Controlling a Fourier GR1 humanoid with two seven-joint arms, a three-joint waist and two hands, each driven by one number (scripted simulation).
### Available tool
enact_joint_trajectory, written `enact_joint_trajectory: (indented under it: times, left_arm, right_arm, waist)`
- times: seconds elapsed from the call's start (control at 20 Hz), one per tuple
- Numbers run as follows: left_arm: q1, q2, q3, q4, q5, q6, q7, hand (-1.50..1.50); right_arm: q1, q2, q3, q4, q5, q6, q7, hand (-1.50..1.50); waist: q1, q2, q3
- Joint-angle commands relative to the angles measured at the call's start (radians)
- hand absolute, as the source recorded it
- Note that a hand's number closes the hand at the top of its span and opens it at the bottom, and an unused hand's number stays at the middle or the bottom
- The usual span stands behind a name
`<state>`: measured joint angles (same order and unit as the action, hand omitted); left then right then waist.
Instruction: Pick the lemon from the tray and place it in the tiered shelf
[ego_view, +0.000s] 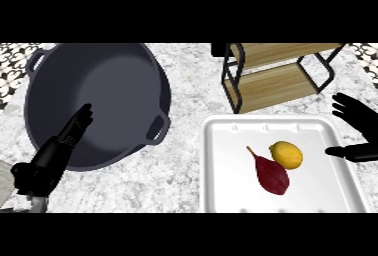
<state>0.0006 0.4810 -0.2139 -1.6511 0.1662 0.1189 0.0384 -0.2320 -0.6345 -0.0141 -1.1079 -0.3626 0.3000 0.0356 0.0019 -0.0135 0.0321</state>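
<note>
Head view looks steeply down on a speckled grey-white counter (184, 75), the biggest thing I see. Next in size is a dark pan (111, 90) w/ two loop handles, filling the upper left; one handle sits at its top-left rim, the other at its right rim, facing the tray. Right of the pan, lower right, lies a white tray (221, 165), rectangular w/ rounded corners. Just above the tray's far edge stands the shelf (277, 75): black metal frame, two wooden boards visible, one higher and one lower, approx. upper right of my view.

My left hand (74, 127) comes up from the lower-left edge on its forearm, fingers straight and pressed together, pointing up over the pan's lower-left part. It holds nothing. My right hand (358, 130) shows at the right edge, beside the tray's right rim; fingers spread upward, thumb stuck out toward the tray. It's open, touching neither fruit nor veg as far as I can see.

On the tray, a dark red sweet potato (272, 175) lies slantwise, thin tip pointing up-left. The lemon (286, 154) sits in the tray's right half, touching or nearly touching the sweet potato's upper right side, near my right thumb but apart from it.
</note>
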Motion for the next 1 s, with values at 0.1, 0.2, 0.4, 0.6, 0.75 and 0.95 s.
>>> enact_joint_trajectory:
  times: [0.1,0.2,0.4,0.6,0.75,0.95]
  left_arm:
    - [0.014,-0.062,-0.065,0.115,-0.007,-0.006,0.073,0.00]
    - [0.062,-0.078,-0.079,0.119,-0.023,0.001,0.036,0.00]
    - [0.063,-0.050,-0.059,0.063,-0.013,-0.014,0.073,0.00]
    - [0.047,-0.068,-0.067,0.079,-0.028,-0.007,0.095,0.00]
    - [0.032,-0.082,-0.051,0.105,-0.024,-0.010,0.089,0.00]
    - [0.034,-0.118,-0.076,0.130,-0.060,-0.005,0.060,0.00]
  right_arm:
    - [-0.120,-0.090,0.047,-0.013,-0.056,0.225,0.127,-1.50]
    - [-0.123,-0.118,0.102,-0.052,-0.029,0.267,0.191,-1.50]
    - [-0.186,-0.257,0.225,-0.144,0.219,0.270,0.224,-1.50]
    - [-0.270,-0.235,0.341,-0.221,0.380,0.203,0.356,-1.50]
    - [-0.309,-0.200,0.382,-0.222,0.438,0.191,0.431,-1.50]
    - [-0.351,-0.065,0.422,-0.224,0.423,0.188,0.539,-1.50]
  waist:
    - [0.001,0.025,-0.034]
    - [0.000,0.022,-0.038]
    - [0.009,0.021,-0.039]
    - [0.008,0.024,-0.038]
    - [0.003,0.024,-0.036]
    - [0.002,0.023,-0.035]
